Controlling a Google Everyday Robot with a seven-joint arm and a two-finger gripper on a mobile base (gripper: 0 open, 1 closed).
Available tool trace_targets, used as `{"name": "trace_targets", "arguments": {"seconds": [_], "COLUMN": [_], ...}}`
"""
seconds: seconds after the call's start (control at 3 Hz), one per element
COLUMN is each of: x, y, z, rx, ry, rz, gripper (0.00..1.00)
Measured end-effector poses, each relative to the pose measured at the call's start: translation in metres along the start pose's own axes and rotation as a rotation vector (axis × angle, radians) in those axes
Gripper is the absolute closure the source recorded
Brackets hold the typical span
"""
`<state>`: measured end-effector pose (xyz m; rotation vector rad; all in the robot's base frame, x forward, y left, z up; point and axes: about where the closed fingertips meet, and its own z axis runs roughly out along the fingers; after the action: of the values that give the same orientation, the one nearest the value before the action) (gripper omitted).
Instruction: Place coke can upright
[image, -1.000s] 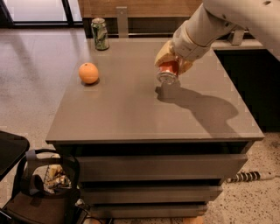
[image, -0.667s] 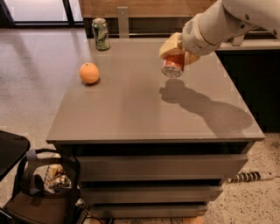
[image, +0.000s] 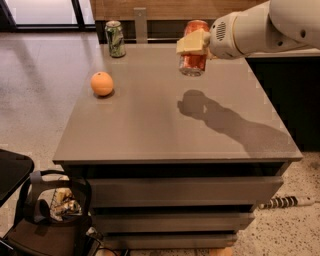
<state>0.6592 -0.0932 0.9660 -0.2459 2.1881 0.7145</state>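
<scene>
The coke can (image: 194, 59), red-orange with a silver end, hangs nearly upright in the air above the back of the grey table (image: 150, 130). My gripper (image: 193, 44) comes in from the right on a white arm and is shut on the can around its middle. The can is clear of the table top, and its shadow falls on the surface below and to the right.
An orange (image: 102, 83) lies on the table's left side. A green and white can (image: 115, 38) stands upright at the back left corner. A black chair and a bag (image: 55, 210) sit on the floor at the front left. A dark counter stands to the right.
My gripper has lifted the coke can off the table and turned it from tilted to nearly upright, moving it almost straight up.
</scene>
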Motion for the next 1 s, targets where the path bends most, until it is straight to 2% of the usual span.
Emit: {"name": "trace_targets", "arguments": {"seconds": [0.33, 0.67, 1.0], "x": [0.003, 0.011, 0.021], "y": [0.018, 0.024, 0.021], "z": [0.021, 0.039, 0.047], "rx": [-0.095, -0.109, -0.081], "ry": [-0.129, -0.207, -0.244], "rz": [-0.136, -0.265, -0.359], "gripper": [1.0, 1.0, 1.0]}}
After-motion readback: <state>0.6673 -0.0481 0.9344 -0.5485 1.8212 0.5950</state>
